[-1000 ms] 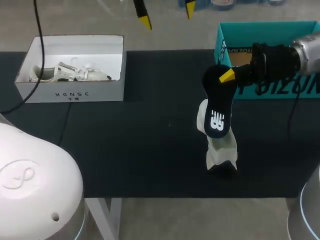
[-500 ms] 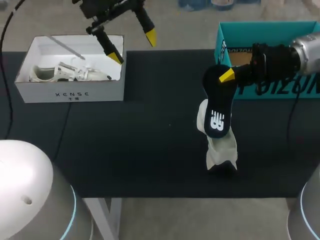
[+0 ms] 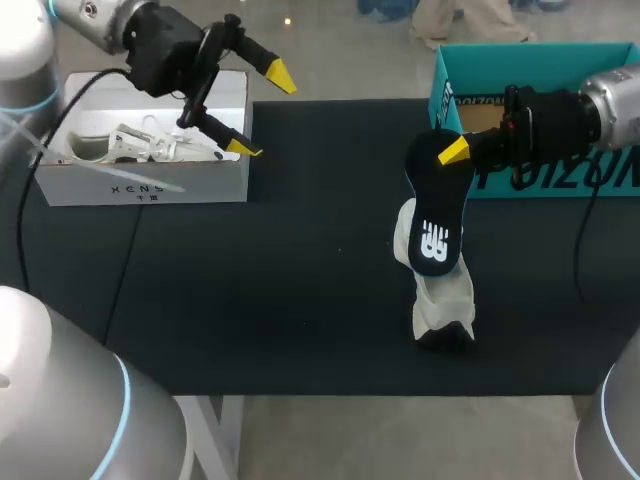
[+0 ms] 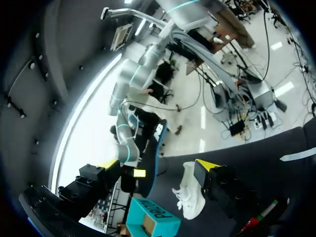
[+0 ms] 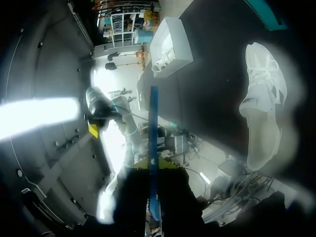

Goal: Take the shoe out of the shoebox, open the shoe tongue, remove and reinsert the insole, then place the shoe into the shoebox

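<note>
Head view shows the left gripper (image 3: 260,112) spread open beside the white box (image 3: 140,188); right wrist view shows the right gripper (image 5: 152,170) pinching the insole (image 5: 153,128) edge-on.

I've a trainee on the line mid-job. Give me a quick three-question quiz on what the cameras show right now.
1. True or false: the right gripper is shut on the insole.
2. Where is the shoe? A: in the teal box. B: on the table. C: in the white box.
3. Fill in: the left gripper is ____ (open or shut).

Key: 1 true; 2 B; 3 open.
</note>
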Controlling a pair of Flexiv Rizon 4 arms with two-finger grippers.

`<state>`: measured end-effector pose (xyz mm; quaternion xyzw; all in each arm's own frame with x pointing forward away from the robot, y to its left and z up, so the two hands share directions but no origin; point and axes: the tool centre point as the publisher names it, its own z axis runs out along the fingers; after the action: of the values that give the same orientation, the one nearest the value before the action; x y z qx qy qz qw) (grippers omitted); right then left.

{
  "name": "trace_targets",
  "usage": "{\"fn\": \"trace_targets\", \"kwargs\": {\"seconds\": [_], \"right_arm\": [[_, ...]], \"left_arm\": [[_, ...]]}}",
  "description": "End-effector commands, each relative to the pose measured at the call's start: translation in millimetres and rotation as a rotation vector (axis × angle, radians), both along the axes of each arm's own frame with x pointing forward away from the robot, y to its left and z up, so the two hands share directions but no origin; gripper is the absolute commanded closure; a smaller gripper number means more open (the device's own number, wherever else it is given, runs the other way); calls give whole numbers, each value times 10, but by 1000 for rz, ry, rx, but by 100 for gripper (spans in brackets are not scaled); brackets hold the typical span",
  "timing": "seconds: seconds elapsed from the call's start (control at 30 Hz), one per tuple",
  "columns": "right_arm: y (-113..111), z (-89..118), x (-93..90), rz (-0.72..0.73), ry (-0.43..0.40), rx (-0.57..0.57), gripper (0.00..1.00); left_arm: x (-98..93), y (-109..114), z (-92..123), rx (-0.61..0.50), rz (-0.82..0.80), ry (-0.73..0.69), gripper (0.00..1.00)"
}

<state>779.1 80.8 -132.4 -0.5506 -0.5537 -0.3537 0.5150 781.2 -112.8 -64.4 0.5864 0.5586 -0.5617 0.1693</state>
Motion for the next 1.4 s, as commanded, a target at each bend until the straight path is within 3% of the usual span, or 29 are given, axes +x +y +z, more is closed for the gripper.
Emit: {"fn": "trace_targets", "kwargs": {"seconds": [0.03, 0.67, 0.83, 0.9, 0.97, 1.23, 1.4], "right_arm": [[1, 1, -8, -2, 0, -2, 100], [1, 1, -8, -2, 0, -2, 100], [1, 1, -8, -2, 0, -2, 100], [1, 1, -8, -2, 0, -2, 100], [1, 1, -8, -2, 0, -2, 100], [1, 1, -8, -2, 0, -2, 100], [1, 1, -8, -2, 0, -2, 100]], "left_arm": [[82, -60, -93, -336, 106, 160, 0], [82, -60, -93, -336, 106, 160, 0], [37, -310, -277, -372, 36, -34, 0], [23, -397, -345, -437, -21, -43, 0], [41, -455, -418, -428, 44, -141, 0], [-9, -774, -541, -503, 99, -265, 0], [-82, -1028, -553, -464, 160, -242, 0]]}}
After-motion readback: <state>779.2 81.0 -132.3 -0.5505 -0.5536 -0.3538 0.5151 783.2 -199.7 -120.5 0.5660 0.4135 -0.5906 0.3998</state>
